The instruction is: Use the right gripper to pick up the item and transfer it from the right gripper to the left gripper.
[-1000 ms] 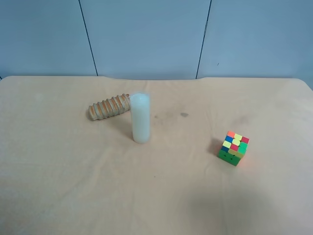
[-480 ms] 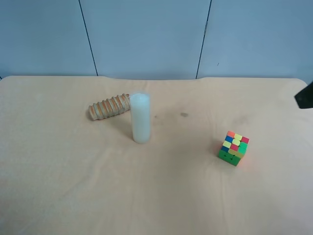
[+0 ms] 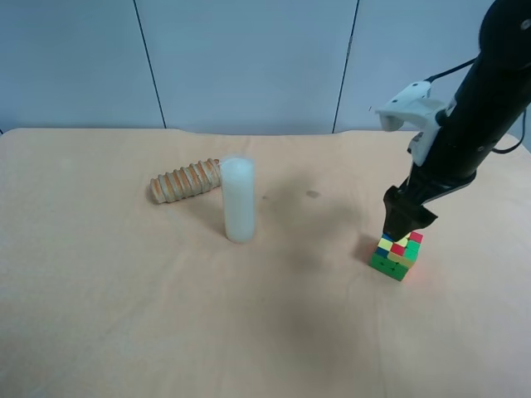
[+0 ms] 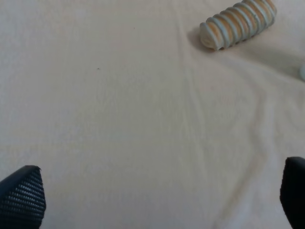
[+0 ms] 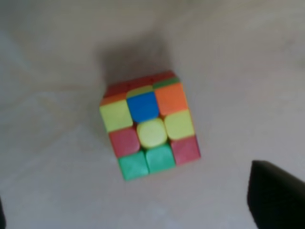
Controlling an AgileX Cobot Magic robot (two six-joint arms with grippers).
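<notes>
Though out of view a second ago, right gripper [image 3: 405, 225] just above cube [image 3: 396, 252], jaws apart.

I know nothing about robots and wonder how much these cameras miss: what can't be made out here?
- Exterior high view: the right gripper overlaps the cube's top, so contact cannot be told.
- Right wrist view: the frame edge cuts its fingers to a dark corner.
- Exterior high view: the white cylinder hides the ridged roll's end.
- Left wrist view: a pale sliver at the edge is too cut off to name.
</notes>
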